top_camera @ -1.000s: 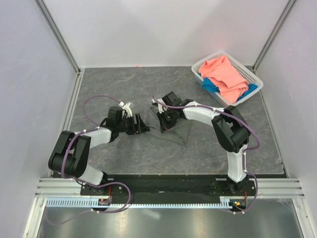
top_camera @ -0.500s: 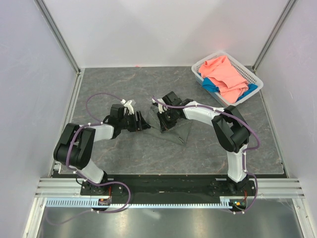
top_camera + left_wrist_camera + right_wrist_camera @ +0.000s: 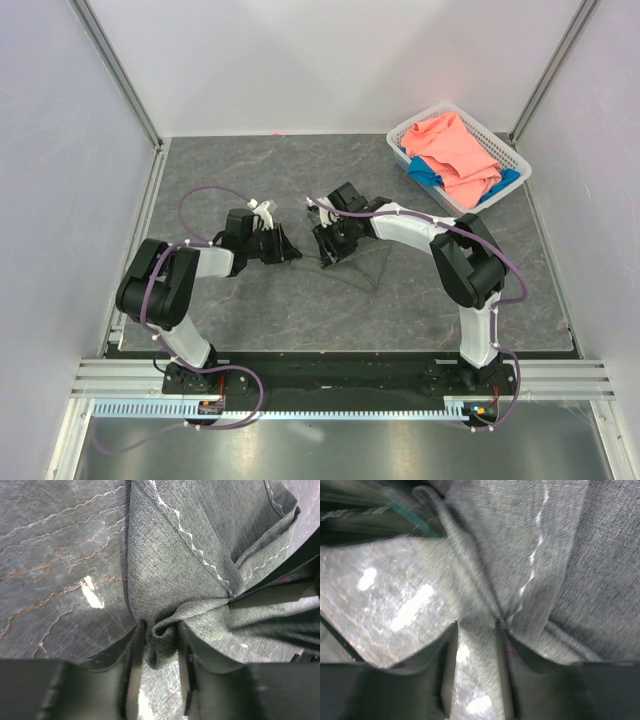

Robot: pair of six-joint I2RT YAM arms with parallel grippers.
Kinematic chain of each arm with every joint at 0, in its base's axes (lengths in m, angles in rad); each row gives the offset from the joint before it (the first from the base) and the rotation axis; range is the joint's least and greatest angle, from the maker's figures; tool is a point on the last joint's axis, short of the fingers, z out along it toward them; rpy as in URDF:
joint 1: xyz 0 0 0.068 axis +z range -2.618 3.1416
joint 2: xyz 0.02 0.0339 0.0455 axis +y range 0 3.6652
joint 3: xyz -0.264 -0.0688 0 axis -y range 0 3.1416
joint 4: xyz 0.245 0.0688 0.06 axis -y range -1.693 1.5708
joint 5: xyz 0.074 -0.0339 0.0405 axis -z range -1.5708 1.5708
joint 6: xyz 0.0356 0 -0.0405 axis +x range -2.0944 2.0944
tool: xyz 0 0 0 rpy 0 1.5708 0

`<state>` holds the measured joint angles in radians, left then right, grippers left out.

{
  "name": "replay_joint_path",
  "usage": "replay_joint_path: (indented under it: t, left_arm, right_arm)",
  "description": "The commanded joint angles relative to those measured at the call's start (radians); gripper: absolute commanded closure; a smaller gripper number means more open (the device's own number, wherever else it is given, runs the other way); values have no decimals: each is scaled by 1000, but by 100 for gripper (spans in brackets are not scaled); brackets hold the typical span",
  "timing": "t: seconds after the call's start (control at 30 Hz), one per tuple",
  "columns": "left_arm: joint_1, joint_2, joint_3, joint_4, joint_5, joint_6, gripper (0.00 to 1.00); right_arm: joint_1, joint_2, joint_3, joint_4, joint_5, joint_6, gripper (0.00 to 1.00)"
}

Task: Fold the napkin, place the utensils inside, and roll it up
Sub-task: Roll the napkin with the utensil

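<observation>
— Top external first: how much open room is there around the cloth?
— Plenty. The napkin (image 3: 355, 265) lies near the middle of the grey table (image 3: 250, 170). There is bare tabletop on its far side, on its left past the arm, and on its near right. White walls (image 3: 60, 150) close the left, far and right edges. The white basket (image 3: 400, 135) sits in the far right corner, well apart. In it the salmon-pink cloth (image 3: 455, 150) lies over the blue cloth (image 3: 425, 172).
— Which way does the napkin run?
— Its long axis goes from far left to near right. The gathered end points left, between the two grippers, and the loose end spreads flat toward the near right.
— And the grippers?
— The left gripper (image 3: 293, 249) and right gripper (image 3: 325, 252) face each other, close together at that gathered end. In the left wrist view the fingers (image 3: 131, 670) stand narrow, pinching a bunched fold of cloth. The stitched hem (image 3: 190, 542) runs diagonally away from them. In the right wrist view the fingers (image 3: 447, 665) are apart and opening, with the napkin lying creased beyond them.
— Is the cloth lifted?
— It is puckered at the left gripper's pinch. Whether it clears the table there I cannot tell.
</observation>
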<state>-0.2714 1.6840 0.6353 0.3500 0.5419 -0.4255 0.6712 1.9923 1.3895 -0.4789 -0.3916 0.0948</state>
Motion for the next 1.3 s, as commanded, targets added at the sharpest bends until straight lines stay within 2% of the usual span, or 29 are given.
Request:
replay_joint_path:
  t: [0.0, 0.03, 0.07, 0.1, 0.43, 0.73, 1.27]
  left_arm:
    - [-8, 37, 40, 3, 13, 31, 73]
    - [-8, 43, 55, -8, 16, 31, 76]
    - [-8, 51, 63, -19, 21, 34, 82]
    - [-8, 63, 72, -43, 24, 34, 83]
    - [-15, 75, 136, -150, 20, 50, 98]
    - [-15, 57, 156, -226, -11, 68, 98]
    - [-23, 60, 181, -273, -20, 79, 98]
  right_arm:
    - [2, -113, 34, -35, 10, -41, 50]
    - [4, -144, 26, -56, 34, -55, 46]
    - [10, -159, 10, -69, 45, -61, 45]
    - [10, -174, -1, -81, 57, -64, 45]
    - [16, -312, -181, -182, 120, 2, 59]
    - [-39, -325, -242, -187, 145, 31, 66]
    - [-119, -239, -305, -144, 189, -23, 69]
